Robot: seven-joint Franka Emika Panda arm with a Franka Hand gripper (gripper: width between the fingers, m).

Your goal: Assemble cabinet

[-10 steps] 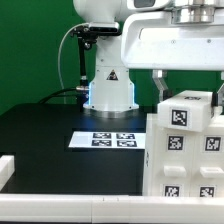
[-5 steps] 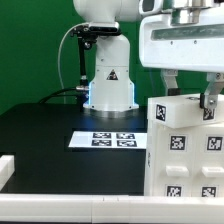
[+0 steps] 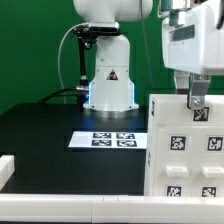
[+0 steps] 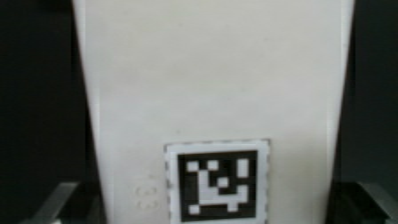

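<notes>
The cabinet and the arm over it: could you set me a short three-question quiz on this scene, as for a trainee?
1. True or false: the marker board lies on top of the cabinet.
2. Where is the tool? A: at the cabinet's top edge. B: over the marker board. C: down on the black table.
3. Fill in: in the wrist view, the white cabinet part between the tool's fingers bears one black-and-white ____.

Key: 1 false, it lies flat on the table; 2 A; 3 tag.
</notes>
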